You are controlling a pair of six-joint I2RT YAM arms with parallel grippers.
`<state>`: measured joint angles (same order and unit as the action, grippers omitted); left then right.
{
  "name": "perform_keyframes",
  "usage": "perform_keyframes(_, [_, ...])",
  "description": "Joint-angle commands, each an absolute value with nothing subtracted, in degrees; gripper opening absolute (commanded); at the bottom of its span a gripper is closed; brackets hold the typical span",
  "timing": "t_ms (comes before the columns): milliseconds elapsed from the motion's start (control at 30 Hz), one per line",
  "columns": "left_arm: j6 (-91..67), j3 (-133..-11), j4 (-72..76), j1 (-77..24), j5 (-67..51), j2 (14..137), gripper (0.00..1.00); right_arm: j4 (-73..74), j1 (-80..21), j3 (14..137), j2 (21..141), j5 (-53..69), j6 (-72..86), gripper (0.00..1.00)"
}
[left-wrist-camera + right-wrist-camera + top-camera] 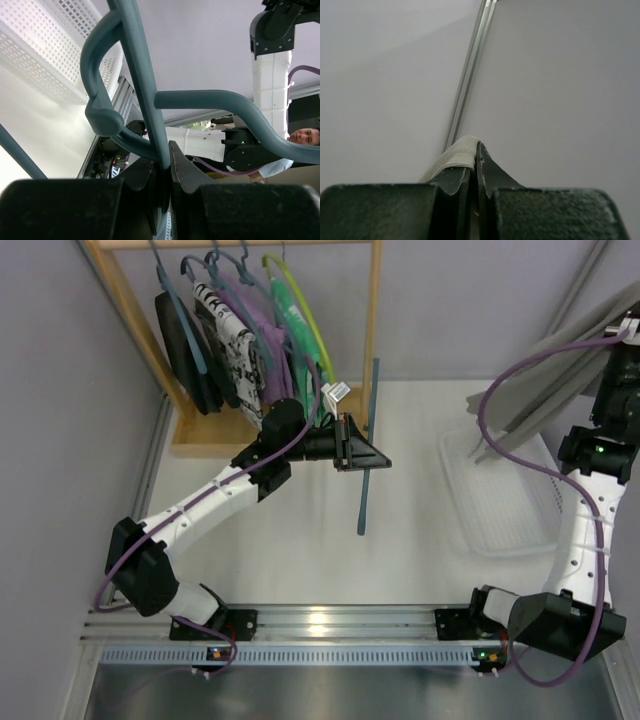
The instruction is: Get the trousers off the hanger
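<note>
My left gripper (372, 455) is shut on a bare teal hanger (366, 490), held edge-on above the middle of the table. In the left wrist view the hanger's bar (145, 100) runs down between the closed jaws of that gripper (166, 160), its hook curling to the left. The grey trousers (560, 370) hang off the hanger at the top right, above a white tray. My right gripper (628, 335) is shut on them, raised high. In the right wrist view a fold of grey fabric (455, 157) is pinched in the right gripper (476, 160).
A wooden rack (372, 310) at the back left carries several garments on hangers (240, 340). The white perforated tray (500, 505) lies on the table at the right, also in the left wrist view (50, 50). A metal rail (340, 625) runs along the near edge.
</note>
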<state>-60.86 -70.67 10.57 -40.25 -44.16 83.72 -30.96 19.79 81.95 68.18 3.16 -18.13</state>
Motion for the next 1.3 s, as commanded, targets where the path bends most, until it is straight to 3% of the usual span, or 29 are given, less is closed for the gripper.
perform_keyframes(0, [-58.8,-73.0,15.1,-40.3,-45.2,81.3,0.00,-34.8,20.5,77.1,65.3,5.4,-14.4,0.00])
perform_keyframes(333, [-54.2,-76.5,12.1,-40.1,-45.4,80.5,0.00,-27.4,20.5,52.0,49.2,10.7,-15.7,0.00])
perform_keyframes(667, [-55.0,-76.6,12.1,-40.1,-45.6,78.6,0.00,-14.7,20.5,45.4,54.9,14.2,-17.4,0.00])
perform_keyframes(767, [-55.1,-76.1,12.1,-40.1,-45.4,78.4,0.00,-11.0,20.5,46.3,58.8,18.7,-16.1,0.10])
perform_keyframes(800, [-55.0,-76.0,12.1,-40.1,-45.3,78.3,0.00,-8.3,20.5,47.1,60.1,20.0,-15.6,0.19])
perform_keyframes(833, [-54.8,-76.0,12.1,-40.1,-45.3,78.1,0.00,-6.9,20.5,47.6,60.8,23.2,-15.7,0.50])
perform_keyframes(900, [-54.9,-75.9,12.1,-40.1,-44.9,77.9,0.00,-1.4,20.5,50.7,63.1,24.3,-15.7,0.79])
perform_keyframes(1100, [-56.3,-75.5,12.0,-39.9,-44.0,76.6,0.00,7.4,21.8,57.4,60.8,22.2,-18.3,0.91])
perform_keyframes(1267, [-58.0,-75.7,12.0,-39.9,-42.6,76.1,0.00,23.3,24.3,68.1,54.9,35.8,-14.6,0.99])
